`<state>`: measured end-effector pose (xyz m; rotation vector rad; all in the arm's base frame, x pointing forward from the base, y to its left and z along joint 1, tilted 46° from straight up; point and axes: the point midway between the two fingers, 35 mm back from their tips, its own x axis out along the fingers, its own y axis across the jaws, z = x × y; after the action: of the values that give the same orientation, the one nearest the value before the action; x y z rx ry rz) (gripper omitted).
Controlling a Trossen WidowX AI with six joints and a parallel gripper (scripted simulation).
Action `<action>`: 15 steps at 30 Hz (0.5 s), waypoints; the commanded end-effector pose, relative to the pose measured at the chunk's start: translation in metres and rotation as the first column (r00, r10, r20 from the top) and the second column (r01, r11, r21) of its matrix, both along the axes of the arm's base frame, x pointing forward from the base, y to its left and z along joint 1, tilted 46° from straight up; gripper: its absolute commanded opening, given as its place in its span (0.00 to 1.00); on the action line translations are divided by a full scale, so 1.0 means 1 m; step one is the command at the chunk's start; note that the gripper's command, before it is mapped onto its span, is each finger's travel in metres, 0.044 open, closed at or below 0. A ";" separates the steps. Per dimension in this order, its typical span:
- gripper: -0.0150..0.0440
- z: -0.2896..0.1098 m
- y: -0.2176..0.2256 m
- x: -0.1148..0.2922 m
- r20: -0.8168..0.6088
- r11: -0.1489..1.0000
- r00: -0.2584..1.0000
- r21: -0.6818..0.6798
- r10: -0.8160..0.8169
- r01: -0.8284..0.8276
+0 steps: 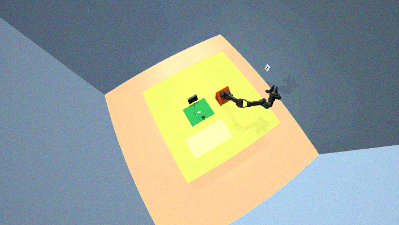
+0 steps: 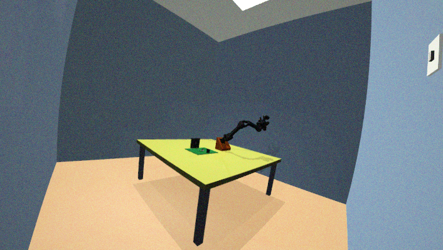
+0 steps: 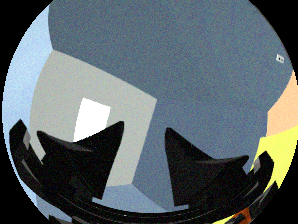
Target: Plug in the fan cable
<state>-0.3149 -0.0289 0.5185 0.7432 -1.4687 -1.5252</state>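
Note:
The green board (image 1: pixel 189 112) (image 2: pixel 192 151) lies on the table. The black fan (image 1: pixel 193 99) (image 2: pixel 195 142) stands upright at its edge. A thin dark cable (image 1: pixel 194 111) curves from the fan across the board towards a small black block (image 1: pixel 203 116) (image 2: pixel 208 151). A small white part (image 1: pixel 199 112) (image 2: pixel 202 150) sits near mid-board. Which of these is the plug or the four-pin header, and whether they are joined, is too small to tell. My gripper (image 1: pixel 274 87) (image 2: pixel 267 120) (image 3: pixel 145 128) is open and empty, raised high and well away from the board, touching nothing.
My arm's orange base (image 1: pixel 224 99) (image 2: pixel 222 144) stands on the yellow table top (image 1: pixel 167 99) (image 2: pixel 176 154) beside the board. A pale rectangle (image 1: pixel 209 138) lies on the table near the board. A white wall plate (image 1: pixel 267 67) (image 3: pixel 280 58) shows beyond the table.

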 end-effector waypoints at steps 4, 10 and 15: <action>0.78 0.000 0.004 -0.001 -0.004 1.000 1.000 -0.001 -0.015 0.015; 1.00 -0.002 0.065 -0.012 -0.056 0.973 0.972 -0.010 -0.229 0.229; 1.00 -0.006 0.134 -0.010 -0.106 0.890 0.884 -0.011 -0.455 0.456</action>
<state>-0.3276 0.0642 0.5153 0.4546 -1.5869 -1.7804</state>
